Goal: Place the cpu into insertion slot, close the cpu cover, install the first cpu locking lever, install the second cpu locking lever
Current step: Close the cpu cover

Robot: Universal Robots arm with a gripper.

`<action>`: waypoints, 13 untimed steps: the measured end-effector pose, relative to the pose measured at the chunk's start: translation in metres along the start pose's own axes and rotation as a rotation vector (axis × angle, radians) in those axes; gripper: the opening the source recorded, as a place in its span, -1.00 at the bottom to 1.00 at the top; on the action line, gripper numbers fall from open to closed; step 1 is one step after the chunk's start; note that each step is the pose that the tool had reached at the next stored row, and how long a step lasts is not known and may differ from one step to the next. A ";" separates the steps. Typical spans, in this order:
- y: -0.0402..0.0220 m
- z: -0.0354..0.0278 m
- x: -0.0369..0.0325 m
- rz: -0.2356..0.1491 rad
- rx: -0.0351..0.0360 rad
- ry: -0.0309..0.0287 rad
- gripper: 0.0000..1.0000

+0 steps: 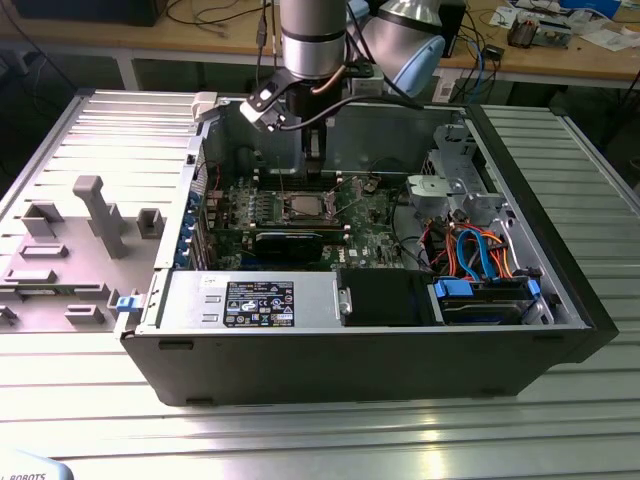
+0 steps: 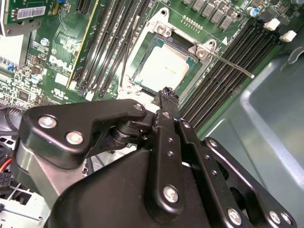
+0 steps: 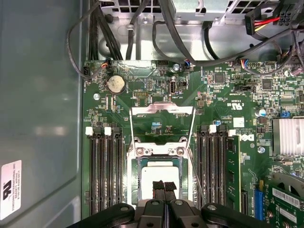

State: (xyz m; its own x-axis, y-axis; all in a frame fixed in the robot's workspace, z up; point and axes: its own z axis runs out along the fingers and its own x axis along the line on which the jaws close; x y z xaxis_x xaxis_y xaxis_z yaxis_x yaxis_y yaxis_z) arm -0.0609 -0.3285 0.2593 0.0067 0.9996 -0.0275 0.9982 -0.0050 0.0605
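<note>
Black metal pincer [image 3: 164, 186] closed up, slim fingers pressed together with nothing between them. Poised tip-down right over the small flat square cpu [image 3: 158, 172] with the dull silver-grey top, above its middle; hovering clear of it. Cpu seated flat inside the square insertion slot [image 3: 142, 152] with the shiny silver rim, on the green circuit board [image 3: 142, 80]. Thin shiny silver cpu cover [image 3: 162, 109], a frame with a square window, flipped open and standing up beyond the slot, away from the pincer. Thin bare-metal locking lever [image 2: 232, 65] swung out free beside the slot, in the second wrist view slanting across the long black memory slots [image 2: 247, 47]. More of these black slots flanking the socket on both sides. Round silver coin cell [image 3: 115, 84] past the raised cover on the board. All inside a dark grey computer case [image 1: 350, 370] lying open on its side on the ribbed metal counter [image 1: 300, 440]. Orange and blue cables [image 1: 480, 250] in the case toward the exterior view's right; a grey moulded parts tray [image 1: 70, 240] on the counter at the exterior view's left, well apart from the pincer.
</note>
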 end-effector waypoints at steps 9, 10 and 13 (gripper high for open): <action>0.0002 -0.0023 -0.0001 0.000 -0.0001 0.0000 -0.79; 0.0004 -0.0023 -0.0001 0.000 0.0001 0.0000 -0.79; 0.0022 -0.0021 0.0000 0.000 0.0000 0.0000 -0.79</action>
State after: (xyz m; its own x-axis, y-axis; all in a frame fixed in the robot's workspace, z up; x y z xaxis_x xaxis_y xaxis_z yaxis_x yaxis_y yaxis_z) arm -0.0588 -0.3285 0.2616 0.0067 0.9996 -0.0275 0.9982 -0.0050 0.0605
